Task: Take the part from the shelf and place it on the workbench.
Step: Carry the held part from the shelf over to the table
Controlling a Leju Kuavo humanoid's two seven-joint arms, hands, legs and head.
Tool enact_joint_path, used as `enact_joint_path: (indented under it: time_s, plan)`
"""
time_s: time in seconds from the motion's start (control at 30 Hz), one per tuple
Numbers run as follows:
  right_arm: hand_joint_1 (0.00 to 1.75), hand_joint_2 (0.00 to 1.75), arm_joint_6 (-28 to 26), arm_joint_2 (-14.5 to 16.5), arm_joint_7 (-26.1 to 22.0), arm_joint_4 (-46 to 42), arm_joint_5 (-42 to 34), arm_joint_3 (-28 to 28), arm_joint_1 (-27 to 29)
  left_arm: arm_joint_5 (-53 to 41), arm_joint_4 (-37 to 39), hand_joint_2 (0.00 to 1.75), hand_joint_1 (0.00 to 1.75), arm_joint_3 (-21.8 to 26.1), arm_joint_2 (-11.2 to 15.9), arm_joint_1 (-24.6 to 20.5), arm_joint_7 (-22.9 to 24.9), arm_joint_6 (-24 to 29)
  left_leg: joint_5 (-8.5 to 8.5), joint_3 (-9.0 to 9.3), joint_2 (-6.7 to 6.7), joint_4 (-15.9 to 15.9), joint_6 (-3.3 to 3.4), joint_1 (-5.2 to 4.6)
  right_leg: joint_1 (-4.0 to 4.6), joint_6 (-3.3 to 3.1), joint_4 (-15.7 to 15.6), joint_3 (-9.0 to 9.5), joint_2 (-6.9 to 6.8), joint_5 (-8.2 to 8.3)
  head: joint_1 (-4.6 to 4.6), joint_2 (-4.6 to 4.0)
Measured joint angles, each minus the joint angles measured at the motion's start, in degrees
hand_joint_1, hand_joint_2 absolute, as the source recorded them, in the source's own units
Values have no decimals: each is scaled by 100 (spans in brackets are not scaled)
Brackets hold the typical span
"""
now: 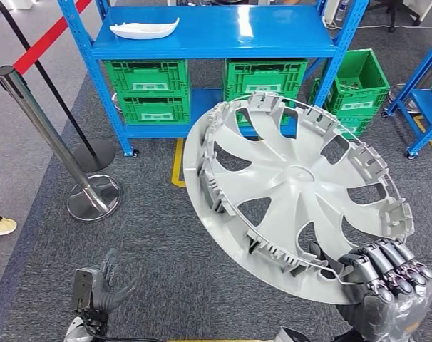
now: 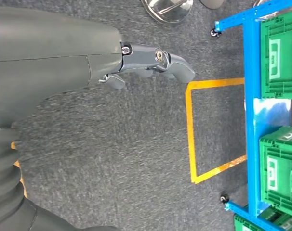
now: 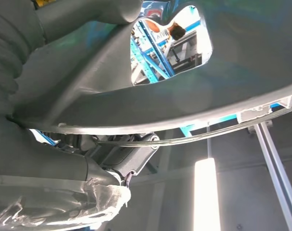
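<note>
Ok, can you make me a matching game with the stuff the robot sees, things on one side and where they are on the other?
Things:
1. wheel cover
2. white part
3. green crates
4. left hand

Places:
A. on top of the blue shelf
B. low over the carpet, holding nothing
C. held by the right hand
D. on the shelf's lower level

Pairs: 1-C, 2-A, 3-D, 4-B

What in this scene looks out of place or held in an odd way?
The wheel cover hangs tilted, held by the right robot hand only at its lower rim. The left robot hand is empty. A white part lies alone on the blue shelf.
</note>
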Motion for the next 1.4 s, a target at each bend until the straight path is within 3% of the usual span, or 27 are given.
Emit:
enact_joint_path:
  time_s: [0.07,0.1,0.17,0.2,0.23,0.3,0.33,0.37,0.4,0.43,0.5,0.57,0.6,0.67,0.7,0.77,0.83,0.87,0.9,0.93,1.03,1.07,1.17,1.23,1.33,1.37,1.4]
  plan:
    - [175,175,0,0,3,-33,-1,-14,-3,-1,1,175,0,-9,1,-17,-1,0,129,-59,-9,-4,-53,-6,20,-46,-756,469,5,-212,-2,-1]
    - [175,175,-1,0,9,-51,3,-20,-2,-2,3,175,0,-16,1,-24,-1,1,194,-73,-10,-24,-85,-3,36,-76,-911,528,10,-252,4,-1]
    - [175,175,-2,0,44,-76,24,-33,0,-5,17,175,0,-27,3,-21,-1,2,215,-122,-13,-33,-156,14,32,-170,-923,408,11,-147,17,-1]
    - [175,175,-2,0,68,-84,41,-38,5,-9,26,175,0,-32,4,-15,-1,3,75,-166,-15,42,-193,19,25,-226,-921,347,6,-74,6,0]
    - [175,175,-2,0,92,-92,57,-44,11,-15,36,175,0,-40,6,-14,-1,4,-193,-232,-17,244,-225,23,12,-274,-928,276,5,2,-10,0]
    - [175,175,-2,0,132,-115,83,-55,39,-30,47,175,0,-74,6,-30,-1,4,-814,-392,-18,938,-270,31,11,-319,-923,114,13,148,-38,0]
    - [175,175,-2,0,154,-129,98,-61,60,-43,53,175,0,-99,5,-41,0,2,-980,-463,-17,1332,-286,35,11,-322,-919,19,22,219,-41,0]
    - [175,175,-2,0,181,-147,116,-68,84,-54,61,175,0,-122,5,-47,-1,-1,-968,-483,-17,1614,-296,37,11,-315,-911,-74,31,290,-40,0]
    - [175,175,-2,0,215,-168,138,-76,111,-67,69,175,0,-145,5,-52,0,-4,-831,-438,-18,1730,-298,38,10,-302,-900,-160,47,350,-40,0]
    - [175,175,-2,0,250,-195,160,-84,142,-81,79,175,0,-166,6,-59,0,-11,-643,-307,-23,1661,-291,40,9,-285,-886,-242,66,405,-40,0]
    - [175,175,-2,0,309,-258,194,-96,200,-111,99,175,0,-210,7,-90,-1,-27,-448,231,-111,969,-250,43,15,-245,-847,-376,115,497,-41,0]
    - [175,175,-2,1,337,-322,210,-99,239,-129,118,175,0,-257,8,-129,-1,-43,-596,746,-224,185,-192,51,32,-198,-796,-476,169,584,-37,0]
    - [175,175,-3,1,340,-350,214,-101,254,-130,128,175,0,-273,9,-144,-1,-47,-676,861,-250,-18,-164,47,36,-170,-782,-516,197,630,-34,0]
    - [175,175,-3,2,348,-397,220,-105,289,-131,152,175,0,-298,2,-163,-1,-48,-679,834,-192,-92,-89,50,25,-107,-765,-593,240,696,-33,0]
    - [175,175,-3,2,358,-414,227,-109,307,-132,161,175,0,-308,-3,-168,-1,-48,-643,806,-152,-91,-44,53,17,-75,-706,-648,217,648,-25,0]
    - [175,175,-2,2,398,-441,255,-115,332,-155,178,175,0,-332,-10,-179,-1,-48,-568,739,-63,-96,31,64,4,-16,-211,-870,111,298,-6,0]
    - [175,175,-2,2,449,-466,291,-116,366,-191,199,175,0,-373,-9,-184,0,-40,-506,659,23,-89,55,61,-3,35,597,-1146,38,-147,8,0]
    - [175,175,-2,2,478,-483,311,-117,389,-212,215,175,0,-398,-9,-186,-1,-33,-481,624,68,-84,52,59,-5,51,868,-1210,28,-262,8,0]
    - [175,175,-2,2,508,-500,330,-118,414,-228,233,175,0,-421,-11,-191,-1,-25,-461,595,112,-77,44,59,-7,59,950,-1178,23,-284,8,0]
    - [175,175,-2,2,546,-524,356,-118,444,-245,254,175,0,-445,-15,-199,0,-13,-445,571,157,-68,34,60,-10,62,779,-1013,7,-205,9,0]
    - [175,175,-2,2,672,-642,457,-118,533,-296,320,175,0,-521,-29,-256,-1,14,-430,532,263,-20,-19,36,-1,43,-423,-218,-195,131,8,0]
    - [175,175,-3,2,713,-691,490,-119,567,-316,346,175,0,-549,-31,-283,-2,19,-424,516,292,-2,-46,18,7,16,-644,-91,-245,161,4,0]
    - [175,175,-4,2,814,-814,577,-120,681,-360,420,175,0,-616,-46,-338,-1,22,-405,478,370,26,-130,-3,12,-101,-711,-108,-174,185,1,0]
    - [175,175,-4,2,871,-889,633,-121,748,-378,458,175,0,-664,-58,-367,-2,21,-560,400,264,190,-192,9,-9,-190,-714,-154,-98,229,-5,0]
    - [175,175,-4,3,931,-984,706,-120,812,-419,533,175,0,-722,-60,-395,0,21,-1141,-53,52,1209,-234,20,-21,-276,-719,-247,24,298,-13,0]
    - [175,175,-3,3,952,-1010,729,-120,838,-431,563,175,0,-734,-64,-395,0,21,-1263,-203,35,1549,-232,21,-20,-282,-719,-274,76,317,-13,0]
    - [175,175,-3,3,975,-1039,751,-120,870,-438,589,175,0,-744,-72,-395,-1,22,-1274,-270,27,1713,-224,21,-18,-277,-717,-295,131,334,-12,0]
